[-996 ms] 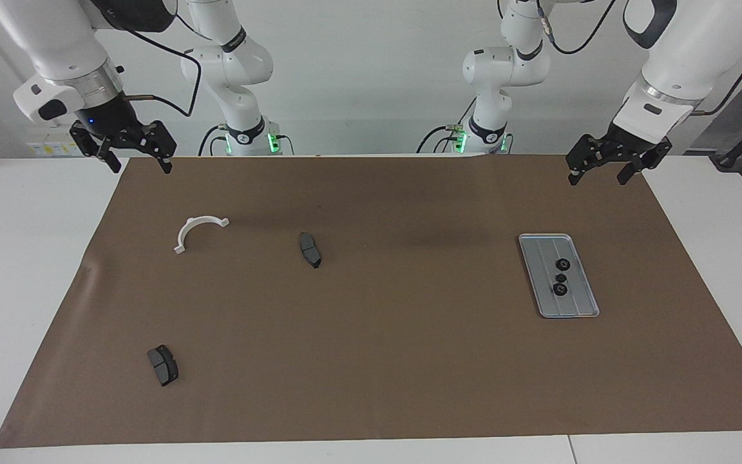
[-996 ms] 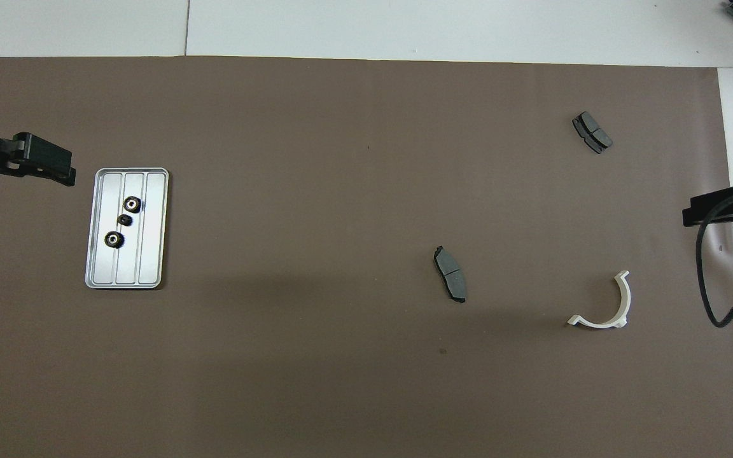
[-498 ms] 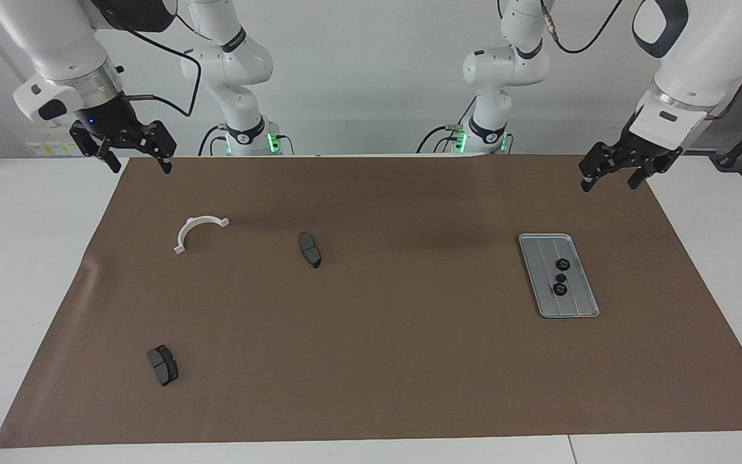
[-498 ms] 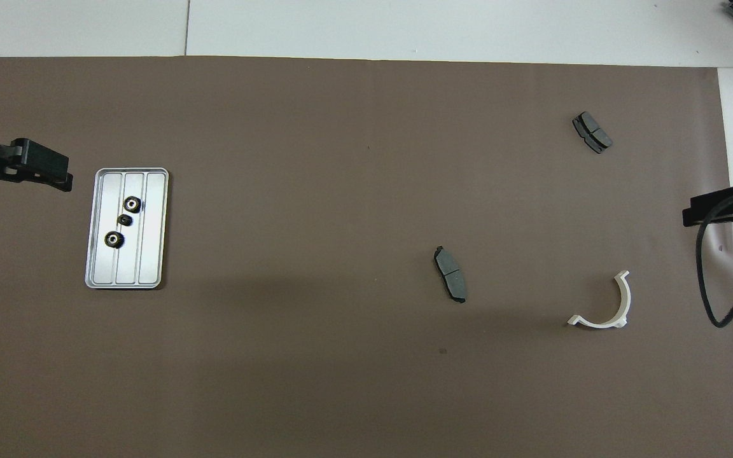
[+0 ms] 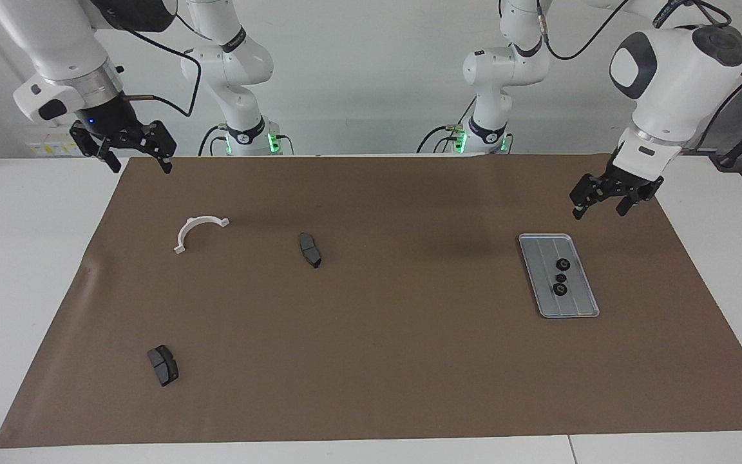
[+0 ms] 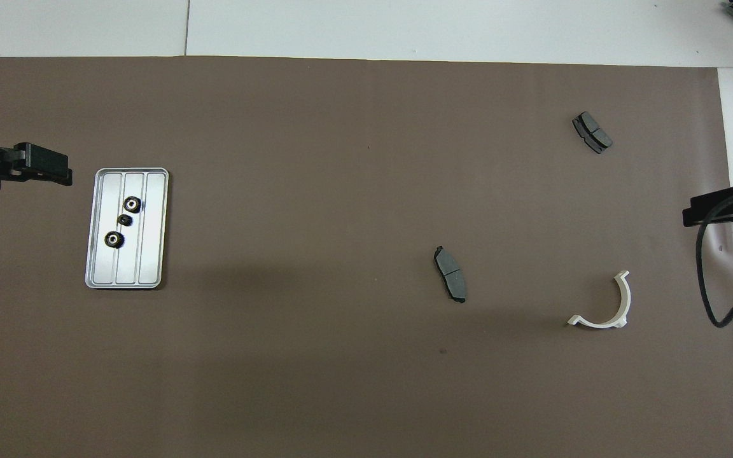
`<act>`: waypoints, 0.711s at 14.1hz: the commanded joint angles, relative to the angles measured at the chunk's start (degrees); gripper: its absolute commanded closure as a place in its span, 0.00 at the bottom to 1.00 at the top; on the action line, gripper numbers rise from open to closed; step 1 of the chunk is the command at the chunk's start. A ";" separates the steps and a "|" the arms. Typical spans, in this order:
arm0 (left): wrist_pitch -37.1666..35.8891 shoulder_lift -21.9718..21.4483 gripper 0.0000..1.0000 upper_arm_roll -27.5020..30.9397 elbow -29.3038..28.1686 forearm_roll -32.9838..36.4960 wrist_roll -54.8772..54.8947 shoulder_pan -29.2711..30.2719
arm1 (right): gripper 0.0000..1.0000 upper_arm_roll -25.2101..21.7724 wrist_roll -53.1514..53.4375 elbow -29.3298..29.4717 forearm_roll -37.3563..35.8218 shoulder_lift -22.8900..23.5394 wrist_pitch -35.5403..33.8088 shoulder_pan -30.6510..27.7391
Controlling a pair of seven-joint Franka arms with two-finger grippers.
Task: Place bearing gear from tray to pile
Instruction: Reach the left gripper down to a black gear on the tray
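Observation:
The silver ridged tray (image 5: pixel 542 248) lies toward the left arm's end of the table and holds three small black bearing gears (image 5: pixel 560 278) in a row. It also shows in the overhead view (image 6: pixel 150 254) with the gears (image 6: pixel 125 220). My left gripper (image 5: pixel 598 211) is open and empty, in the air over the mat beside the tray's outer long side. The pile lies toward the right arm's end: a white half-ring bracket (image 5: pixel 200 220) and two dark brake pads (image 5: pixel 310 250) (image 5: pixel 163 365). My right gripper (image 5: pixel 142 169) is open and waits over the middle of the mat's short edge.
A brown mat (image 5: pixel 409 361) covers most of the white table. The wide middle stretch of mat lies between the tray and the brake pad (image 6: pixel 450 274). A black cable (image 6: pixel 707 286) hangs from the right arm near the bracket (image 6: pixel 595 322).
My left gripper has come down and moved over the mat toward the tray, turning its wrist. The right arm and all the parts have not moved.

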 commanded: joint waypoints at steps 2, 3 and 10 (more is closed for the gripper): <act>8.71 -0.15 0.00 -0.28 -7.59 1.02 2.22 1.19 | 0.00 0.05 0.66 -0.90 1.50 -0.76 0.33 -0.10; 9.86 0.55 0.00 -0.28 -8.39 1.02 2.75 1.19 | 0.00 0.05 0.66 -0.90 1.50 -0.76 0.33 -0.10; 17.06 2.14 0.00 -0.28 -15.59 1.02 9.52 1.72 | 0.00 0.05 0.66 -0.90 1.50 -0.76 0.33 -0.19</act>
